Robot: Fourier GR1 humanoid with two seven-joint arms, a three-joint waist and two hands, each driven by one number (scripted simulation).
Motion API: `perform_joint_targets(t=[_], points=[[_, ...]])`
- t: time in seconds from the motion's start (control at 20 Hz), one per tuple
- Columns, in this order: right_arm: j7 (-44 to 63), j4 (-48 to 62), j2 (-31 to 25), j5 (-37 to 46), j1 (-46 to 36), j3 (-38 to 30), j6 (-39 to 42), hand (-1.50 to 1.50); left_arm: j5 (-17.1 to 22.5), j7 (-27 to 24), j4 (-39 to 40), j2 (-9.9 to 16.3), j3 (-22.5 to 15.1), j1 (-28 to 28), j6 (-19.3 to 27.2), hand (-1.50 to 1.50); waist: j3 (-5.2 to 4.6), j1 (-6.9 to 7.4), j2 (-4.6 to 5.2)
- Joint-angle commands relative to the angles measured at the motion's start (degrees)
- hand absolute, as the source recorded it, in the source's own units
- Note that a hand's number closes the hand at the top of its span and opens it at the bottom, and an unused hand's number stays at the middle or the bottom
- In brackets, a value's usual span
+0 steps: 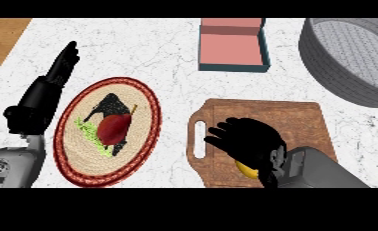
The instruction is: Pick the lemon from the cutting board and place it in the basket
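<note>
Right hand [247, 142] open over lemon [246, 169] on wooden cutting board [295, 117]; left hand [46, 95] resting open, fingers straight, beside woven plate [144, 95]. Grey basket [336, 72] well apart, upper right.

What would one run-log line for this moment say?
phase: reaching | right hand: open over lemon on cutting board | left hand: open, resting | basket: no lemon inside

A woven plate [145, 100] holding food lies left of a pink-lined box [232, 49].
</note>
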Motion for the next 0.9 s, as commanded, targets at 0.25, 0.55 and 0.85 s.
perform_joint_targets(t=[0.25, 0.55, 0.85], points=[[-8.0, 1.5, -1.5, 8.4, 4.2, -2.8, -0.5, -1.5, -2.7, 1.9, 2.6, -2.6, 2.4, -4.6, -0.2, 0.0, 0.0, -0.22, 0.02], [-7.1, 3.0, 4.4, 13.1, 5.5, -4.0, 1.6, -1.5, -1.6, -2.2, 0.2, -1.9, 4.6, 0.9, -5.2, 0.0, -0.02, -0.03, -0.03], [-12.7, 10.7, 6.2, 18.1, 6.9, -3.6, -3.6, 1.5, -4.1, -3.7, 2.8, -3.6, 5.0, 0.1, -4.5, 0.0, -0.01, 0.01, 0.02]])
